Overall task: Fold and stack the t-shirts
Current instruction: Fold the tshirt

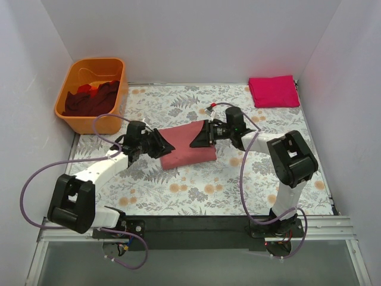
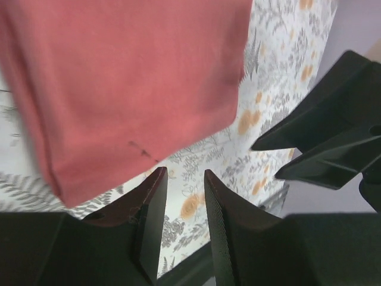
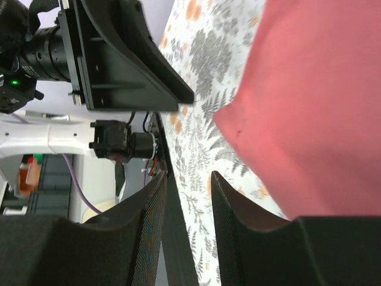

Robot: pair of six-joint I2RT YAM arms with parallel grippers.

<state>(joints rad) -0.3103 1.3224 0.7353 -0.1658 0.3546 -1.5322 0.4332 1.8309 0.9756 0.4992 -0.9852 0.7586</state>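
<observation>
Folded salmon t-shirt [image 1: 189, 149] is flanked by left gripper [image 2: 185, 176] and right gripper [image 3: 189, 179]; both are narrowly parted, nothing is held.

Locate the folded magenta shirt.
Top view: the magenta shirt lies folded at the table's far right corner, across from the orange tub.

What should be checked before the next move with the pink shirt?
1. Pink shirt folded, lying flat: ok.
2. Left gripper empty, jaws slightly apart: ok.
3. Right gripper empty, jaws slightly apart: ok.
4. Hold on the pink shirt: not ok, both grippers sit beside it.
5. Magenta shirt folded in the far right corner, nothing on it: ok.
6. Tub emptied: not ok, dark shirts inside.
</observation>
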